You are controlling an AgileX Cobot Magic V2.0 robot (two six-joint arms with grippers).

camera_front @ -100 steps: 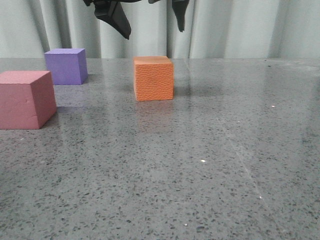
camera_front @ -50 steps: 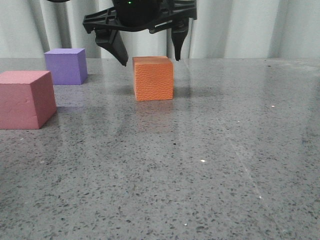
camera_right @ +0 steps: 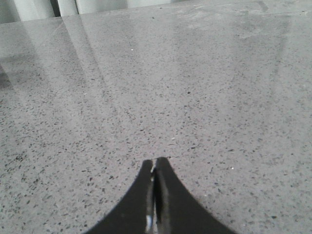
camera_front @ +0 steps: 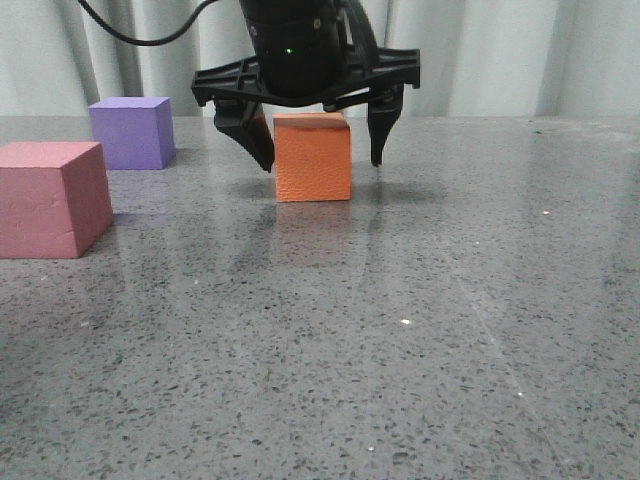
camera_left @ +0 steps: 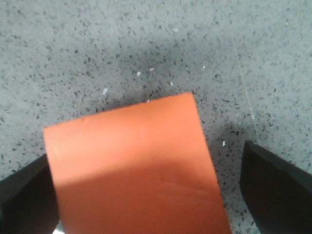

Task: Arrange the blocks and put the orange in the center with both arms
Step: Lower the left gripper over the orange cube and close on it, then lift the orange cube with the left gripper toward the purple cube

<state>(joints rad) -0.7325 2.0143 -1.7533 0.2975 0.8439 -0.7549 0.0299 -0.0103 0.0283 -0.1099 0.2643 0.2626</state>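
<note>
Front view, left gripper [camera_front: 320,160]: a black gripper with a small green light hung low over the table [camera_front: 400,330], its two pointed fingers spread wide apart, released and gripping nothing.
Front view, orange cube [camera_front: 313,157]: it stood on the table between those spread fingers. One finger [camera_front: 250,140] sat just beside one side of the cube; the other finger [camera_front: 380,135] stood a little clear of the opposite side. Whether the nearer finger touched the cube could not be told.
Front view, other blocks: a purple cube [camera_front: 131,132] stood well outside the fingers, on the side of the nearer finger and farther back. A pink-red cube [camera_front: 52,198] stood on that same side, closer to the camera, apart from the purple one.
Front view, cable [camera_front: 140,35]: a black cable curved away from the gripper body.
Left wrist view, orange cube [camera_left: 134,165]: its smooth top filled the space between the two black fingertips. One fingertip [camera_left: 24,202] lay right against the cube's edge; the other fingertip [camera_left: 278,190] stood apart from it, with grey speckled table [camera_left: 146,44] showing in the gap.
Right wrist view, right gripper [camera_right: 154,192]: its two black fingers were pressed together at the tips, clenched on nothing.
Right wrist view, table [camera_right: 170,78]: only glossy grey speckled stone lay ahead of the fingertips.
</note>
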